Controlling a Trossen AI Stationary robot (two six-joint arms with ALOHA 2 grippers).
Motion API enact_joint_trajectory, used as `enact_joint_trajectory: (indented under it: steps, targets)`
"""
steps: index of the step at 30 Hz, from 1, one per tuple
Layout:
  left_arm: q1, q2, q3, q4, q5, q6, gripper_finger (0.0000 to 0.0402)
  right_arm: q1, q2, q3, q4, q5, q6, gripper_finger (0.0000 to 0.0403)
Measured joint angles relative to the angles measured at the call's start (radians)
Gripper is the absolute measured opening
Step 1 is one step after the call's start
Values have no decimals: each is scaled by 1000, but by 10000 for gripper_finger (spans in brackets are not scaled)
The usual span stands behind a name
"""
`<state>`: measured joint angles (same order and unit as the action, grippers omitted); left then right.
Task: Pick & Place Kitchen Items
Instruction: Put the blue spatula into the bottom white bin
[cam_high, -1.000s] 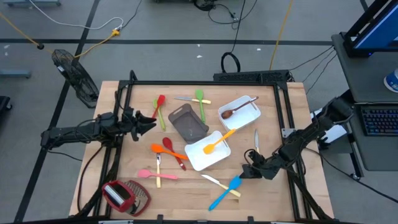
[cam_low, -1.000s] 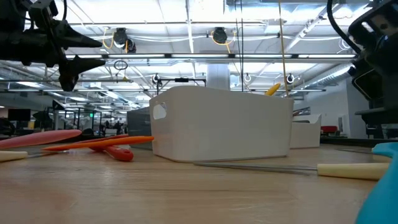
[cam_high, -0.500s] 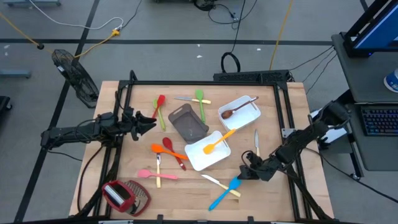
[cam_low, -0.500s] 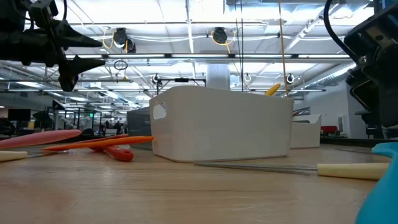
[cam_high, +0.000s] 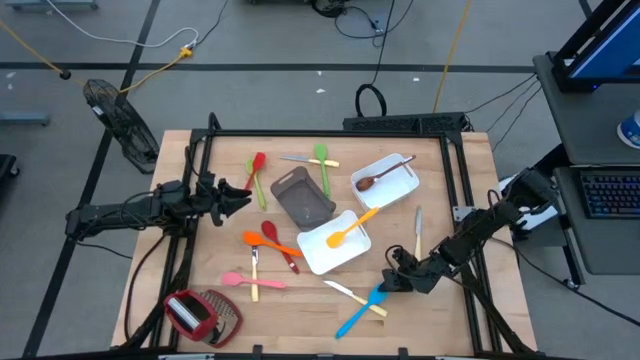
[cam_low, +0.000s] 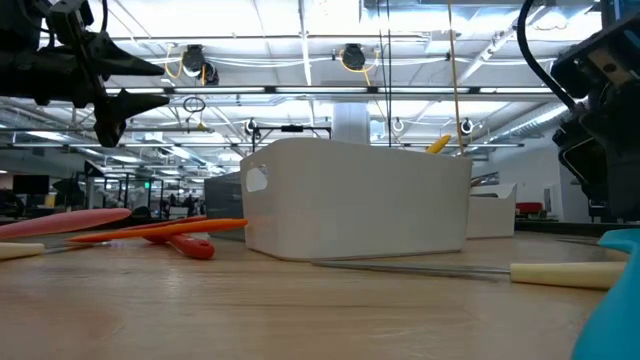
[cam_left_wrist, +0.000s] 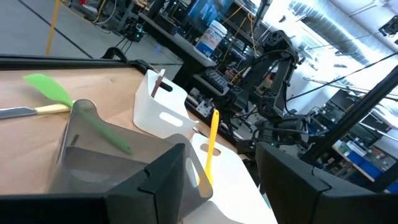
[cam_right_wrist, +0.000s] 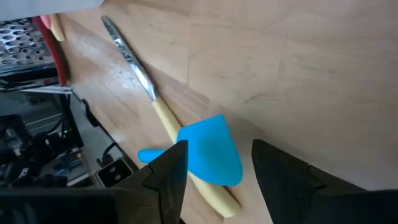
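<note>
Kitchen items lie scattered on the wooden table (cam_high: 440, 170). A blue spatula (cam_high: 366, 306) lies near the front right, crossing a pale-handled knife (cam_high: 345, 291). My right gripper (cam_high: 390, 283) hangs open just above and to the right of the spatula's head (cam_right_wrist: 211, 152), slanting down, its fingers on either side of the head without touching it. My left gripper (cam_high: 238, 196) waits open above the table's left side. An orange spatula (cam_high: 355, 226) rests in the nearer white tray (cam_high: 318, 258), and a brown wooden spoon (cam_high: 378, 178) in the farther one (cam_high: 400, 187).
A grey tray (cam_high: 302, 196) sits mid-table. Red spoon (cam_high: 257, 164), green spatula (cam_high: 322, 164), orange spatula (cam_high: 262, 241), pink spoon (cam_high: 242, 280) and a knife (cam_high: 417, 228) lie loose. A red-and-mesh tool (cam_high: 200, 312) is at the front left. Black frame rails (cam_high: 462, 190) border the table.
My right gripper has come down and moved toward the table's near left, closer to the blue spatula's head. It has turned a little. Nothing on the table has moved except the knife beside my right arm, which has shifted slightly to the right.
</note>
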<state>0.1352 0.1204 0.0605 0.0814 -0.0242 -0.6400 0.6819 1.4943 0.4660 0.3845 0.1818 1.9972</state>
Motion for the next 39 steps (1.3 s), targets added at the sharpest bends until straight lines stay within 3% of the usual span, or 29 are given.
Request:
enact_joint_trajectory:
  steps: [8,19,25,39]
  targets:
    - [0,0,0,0,-1,-2,202,0,6,0,7,0,0,158]
    - [0,0,0,0,-2,-6,202,0,-6,0,10,2,-20,11]
    - [0,0,0,1,-2,-6,202,0,-113,0,8,19,-77,6]
    - [0,0,0,139,31,-139,202,-2,-468,0,-38,273,-373,2]
